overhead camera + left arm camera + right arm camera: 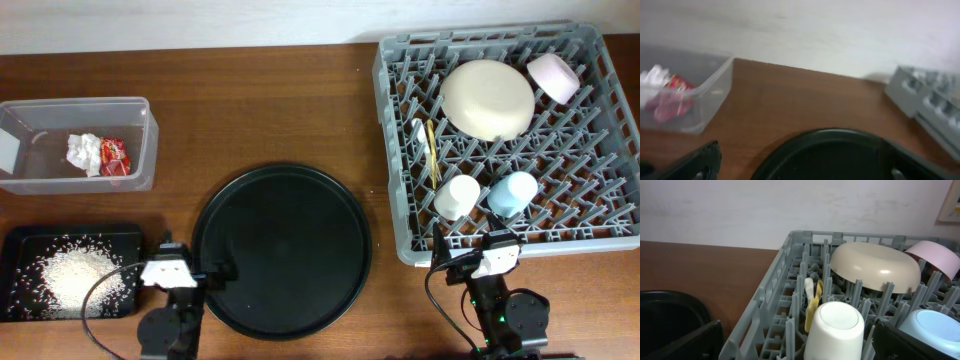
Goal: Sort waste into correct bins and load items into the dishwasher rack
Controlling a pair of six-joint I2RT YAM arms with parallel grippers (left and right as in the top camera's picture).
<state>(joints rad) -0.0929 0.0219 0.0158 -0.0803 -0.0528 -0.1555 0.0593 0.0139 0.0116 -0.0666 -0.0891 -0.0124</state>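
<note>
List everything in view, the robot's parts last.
dishwasher rack: 1, grey, right
bowl: 1, cream, in rack
bowl: 1, pink, in rack
white cup: 1, in rack
blue cup: 1, in rack
fork and spoon: 2, one white, one yellow, in rack
clear box: 1, rear left
tissue: 1, white, in box
wrapper: 1, red, in box
rectangular tray: 1, black, front left
rice: heap, white, in it
round tray: 1, black, centre
left tool: open, front
right tool: open, facing rack

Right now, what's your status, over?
Left hand, right hand open, empty. Tissue, wrapper in clear box; rice in black tray. Bowls, cups, cutlery in rack. Round tray beside left hand.
</note>
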